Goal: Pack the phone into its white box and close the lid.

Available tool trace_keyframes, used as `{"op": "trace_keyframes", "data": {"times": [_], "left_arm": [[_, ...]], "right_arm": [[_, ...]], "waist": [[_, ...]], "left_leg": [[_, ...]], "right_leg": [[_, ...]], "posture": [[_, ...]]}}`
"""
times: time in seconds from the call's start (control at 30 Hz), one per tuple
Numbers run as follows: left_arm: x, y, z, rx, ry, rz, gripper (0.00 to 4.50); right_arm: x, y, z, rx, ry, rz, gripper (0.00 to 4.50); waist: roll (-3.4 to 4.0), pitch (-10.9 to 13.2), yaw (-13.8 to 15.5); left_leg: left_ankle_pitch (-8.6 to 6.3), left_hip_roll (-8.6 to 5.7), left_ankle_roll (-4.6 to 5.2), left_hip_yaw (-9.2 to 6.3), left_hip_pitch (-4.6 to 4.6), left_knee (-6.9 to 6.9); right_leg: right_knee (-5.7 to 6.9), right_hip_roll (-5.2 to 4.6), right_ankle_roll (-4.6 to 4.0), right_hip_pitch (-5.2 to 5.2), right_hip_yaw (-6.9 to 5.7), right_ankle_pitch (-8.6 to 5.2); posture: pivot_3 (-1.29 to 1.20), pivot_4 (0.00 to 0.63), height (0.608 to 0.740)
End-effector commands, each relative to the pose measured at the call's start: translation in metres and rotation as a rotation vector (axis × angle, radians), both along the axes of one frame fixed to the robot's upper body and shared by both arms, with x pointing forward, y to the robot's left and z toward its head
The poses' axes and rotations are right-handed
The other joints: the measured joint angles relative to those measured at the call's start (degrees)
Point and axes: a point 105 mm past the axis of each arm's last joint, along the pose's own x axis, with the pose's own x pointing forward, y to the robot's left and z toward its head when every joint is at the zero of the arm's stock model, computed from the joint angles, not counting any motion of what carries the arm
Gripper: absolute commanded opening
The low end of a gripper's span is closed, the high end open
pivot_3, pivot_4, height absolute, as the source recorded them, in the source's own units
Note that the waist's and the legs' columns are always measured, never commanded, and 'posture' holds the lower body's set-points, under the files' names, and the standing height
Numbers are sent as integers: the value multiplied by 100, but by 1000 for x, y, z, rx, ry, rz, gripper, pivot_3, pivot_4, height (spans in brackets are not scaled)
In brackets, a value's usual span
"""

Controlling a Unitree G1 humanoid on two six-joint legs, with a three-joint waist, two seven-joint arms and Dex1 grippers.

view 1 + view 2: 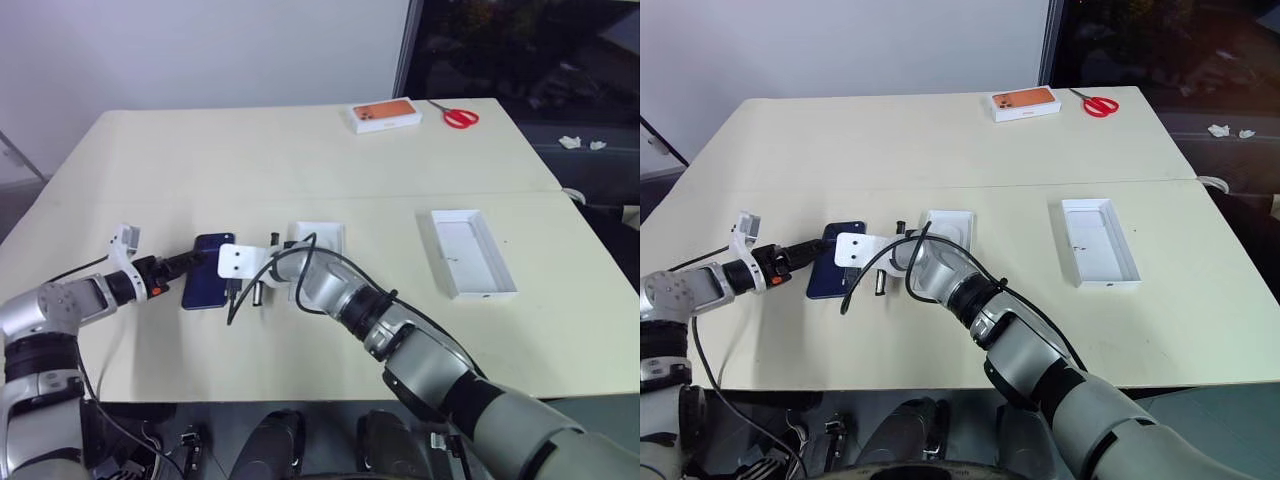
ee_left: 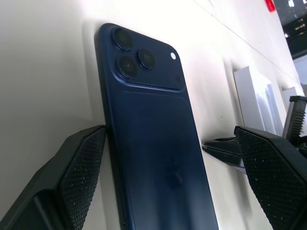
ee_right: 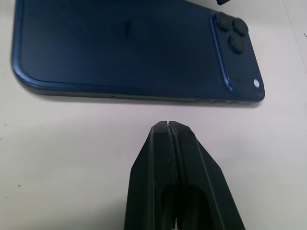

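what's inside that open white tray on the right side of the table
The open white tray holds nothing: a pale plain floor shows with a small dark speck on it. No part of its inside is covered.

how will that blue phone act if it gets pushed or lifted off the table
The phone looks stiff and glossy, so it will probably slide rather than bend. Lying flat on the table, its thin edges offer little grip and may slip.

place: office or lab | evidence: plain table (image 1: 300, 160), white wall (image 1: 200, 50)
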Motion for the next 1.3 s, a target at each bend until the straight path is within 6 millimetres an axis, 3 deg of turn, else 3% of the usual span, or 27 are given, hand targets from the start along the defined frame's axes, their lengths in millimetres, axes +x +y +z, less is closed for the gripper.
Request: {"op": "trace_keyframes", "data": {"times": [0.03,0.4,0.6,0.7,0.93,0.97,1.13,1.3], "left_arm": [[-24,-41,-56,-71,244,-116,4500],[-25,-72,-37,-162,229,-205,4500],[-23,-61,-36,-146,222,-151,4500],[-26,-56,-37,-161,231,-135,3708],[-33,-56,-41,-200,255,-138,226],[-34,-56,-42,-201,260,-139,29],[-36,-51,-43,-208,256,-115,29],[-37,-40,-28,-294,191,-79,29]], "right_arm": [[4,4,12,30,-26,-6,39],[14,-4,17,35,-41,-33,39],[14,-5,15,34,-43,-30,39],[15,-7,15,34,-45,-34,0],[18,-10,16,37,-50,-44,0],[18,-10,16,37,-53,-43,0],[18,-11,18,54,-50,-43,0],[3,-7,47,315,174,-1,0]], "waist": [[3,-2,3],[4,-3,22],[3,-3,-24],[3,-3,-52],[-10,-7,-64],[-10,-7,-82],[-11,-8,-93],[-17,-5,-121]], "left_leg": [[0,0,0,0,0,0],[-3,-2,4,-5,1,2],[-4,-1,6,-6,1,1],[-4,1,6,-6,1,0],[-4,4,5,-4,0,-9],[-4,4,5,-6,0,-8],[-3,10,3,-3,1,-14],[-4,13,3,-2,0,-17]], "right_leg": [[0,0,0,1,0,0],[-8,-2,0,8,-2,0],[-11,0,0,8,0,0],[-11,2,0,6,0,0],[-15,1,0,0,2,0],[-16,1,0,4,1,0],[-17,1,0,-4,5,-1],[-20,2,0,-6,8,-1]], "posture": [[0,150,740],[0,150,740],[0,150,740],[0,150,740],[0,150,740],[0,150,740],[0,150,740],[0,150,740]]}}
